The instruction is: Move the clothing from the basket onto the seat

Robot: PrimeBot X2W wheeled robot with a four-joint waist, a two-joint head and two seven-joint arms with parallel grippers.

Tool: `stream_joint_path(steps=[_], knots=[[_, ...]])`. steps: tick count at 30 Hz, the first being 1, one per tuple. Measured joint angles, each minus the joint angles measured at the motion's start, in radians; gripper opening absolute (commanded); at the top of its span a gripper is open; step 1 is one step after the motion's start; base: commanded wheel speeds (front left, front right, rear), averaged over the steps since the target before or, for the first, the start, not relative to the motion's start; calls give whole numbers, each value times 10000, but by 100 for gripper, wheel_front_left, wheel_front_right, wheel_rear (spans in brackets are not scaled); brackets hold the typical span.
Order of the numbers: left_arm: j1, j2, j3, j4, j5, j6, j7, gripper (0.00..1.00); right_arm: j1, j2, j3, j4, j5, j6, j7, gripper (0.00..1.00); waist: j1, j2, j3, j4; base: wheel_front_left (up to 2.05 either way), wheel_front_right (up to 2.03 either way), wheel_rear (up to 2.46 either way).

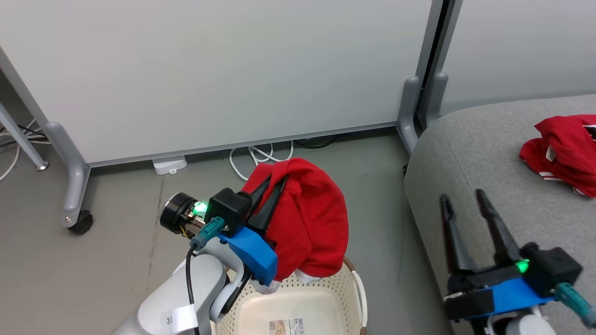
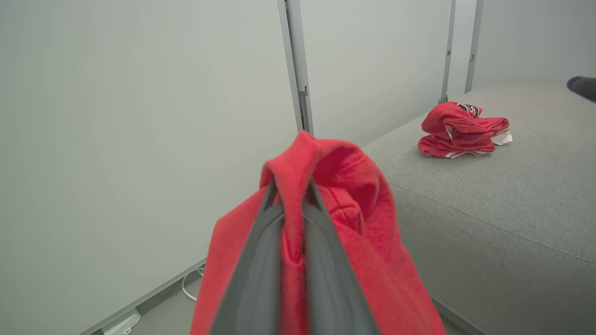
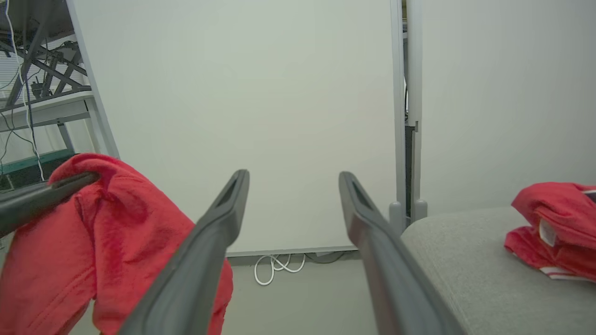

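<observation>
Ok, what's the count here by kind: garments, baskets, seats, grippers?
Garments: 2, the hanging garment and the lying garment
Basket: 1
Seat: 1
Grippers: 2, the left gripper and the right gripper
Total: 6

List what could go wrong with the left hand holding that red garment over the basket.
1. The left hand pinches only a narrow fold of the red garment; the bulk hangs to one side and could slip mid-swing.
2. Its lowest edge hangs at the basket rim, so moving sideways now could snag there.
3. The open right hand stands over the seat edge, likely in the path; the cloth may drape on it.
</observation>
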Motion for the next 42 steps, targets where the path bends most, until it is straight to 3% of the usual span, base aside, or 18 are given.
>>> stream_joint_path(steps=[12, 24, 32, 42], knots=[[-419, -209, -188, -98, 92, -2, 15, 0, -1045, -414, 2955, 669, 67, 0, 0, 100, 0, 0, 265, 103, 0, 0, 0], [-887, -694, -418, -75, 272, -130, -23, 0, -2640, -445, 4086, 2819, -510, 0, 0, 100, 0, 0, 752, 436, 0, 0, 0], [-1197, -1062, -614, -82, 370, -234, -96, 0, -3882, -186, 4121, 4521, -1304, 0, -2, 100, 1, 0, 1095, 618, 0, 0, 0], [-1358, -1363, -740, -142, 374, -366, -138, 0, -4680, 92, 3043, 5726, -2038, 0, 0, 100, 0, 0, 1304, 829, 0, 0, 0]])
